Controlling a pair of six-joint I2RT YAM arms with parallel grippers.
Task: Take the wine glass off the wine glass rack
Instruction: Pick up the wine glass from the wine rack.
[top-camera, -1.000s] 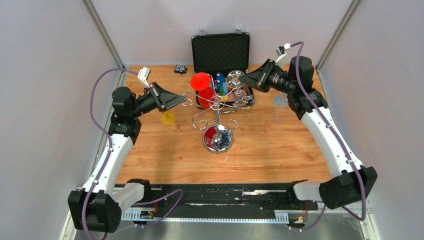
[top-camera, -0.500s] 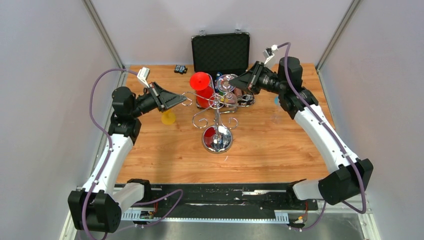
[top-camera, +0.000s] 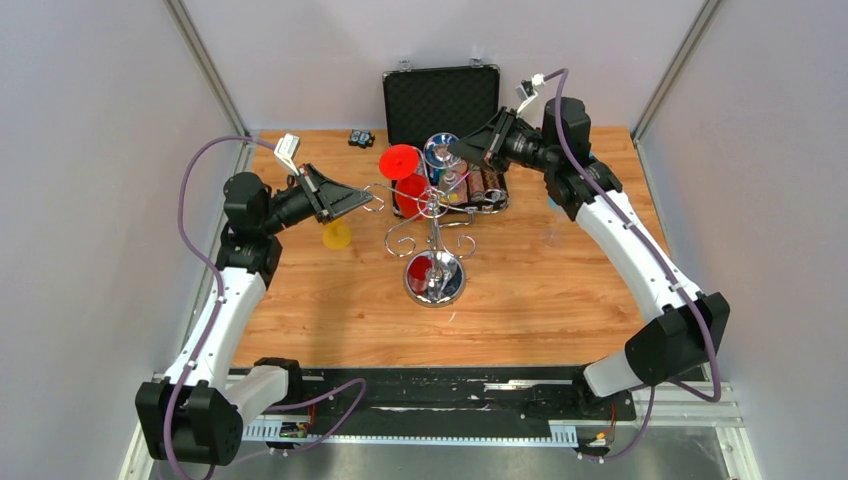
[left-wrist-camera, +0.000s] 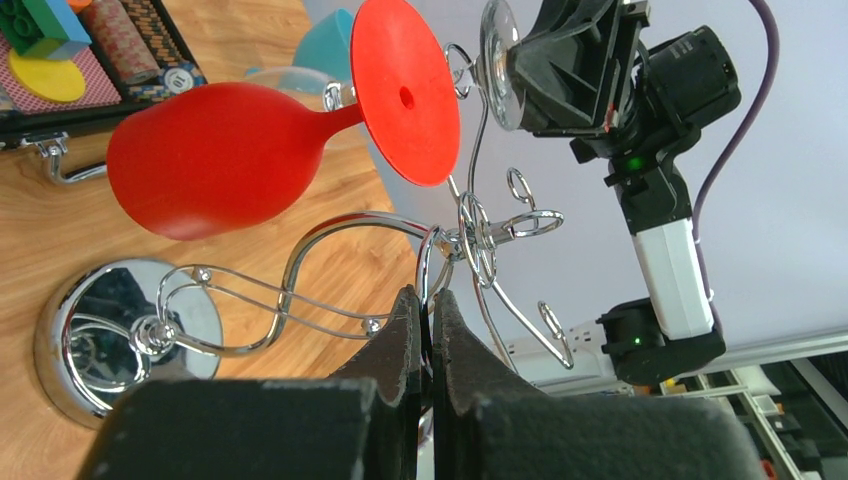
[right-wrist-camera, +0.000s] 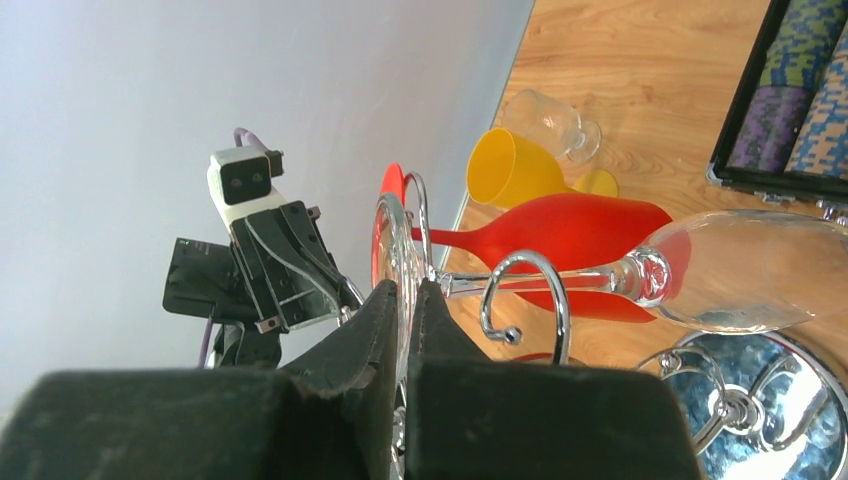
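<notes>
The wine glass rack (top-camera: 434, 277) stands mid-table, a chrome stand with a mirrored base (left-wrist-camera: 110, 330) and curled wire arms. My left gripper (top-camera: 368, 203) (left-wrist-camera: 428, 300) is shut on one wire arm at the rack's left. My right gripper (top-camera: 457, 150) (right-wrist-camera: 403, 292) is shut on the round foot of a clear wine glass (top-camera: 438, 148) (right-wrist-camera: 740, 270), which hangs upside down at the rack's top right. Its stem runs across a curled hook (right-wrist-camera: 520, 290). A red wine glass (top-camera: 400, 178) (left-wrist-camera: 220, 155) (right-wrist-camera: 560, 235) hangs upside down beside it.
An open black chip case (top-camera: 440, 100) with coloured chips sits behind the rack. A yellow cup (top-camera: 337, 235) (right-wrist-camera: 520, 165) and a small clear glass (right-wrist-camera: 550, 120) lie at the left. A teal cup (left-wrist-camera: 325, 45) stands at the right, and a small black object (top-camera: 360, 138) rests near the back wall.
My right gripper has swung left and back, carrying the clear wine glass by its foot along the rack's top. The left arm and the rack have stayed put.
</notes>
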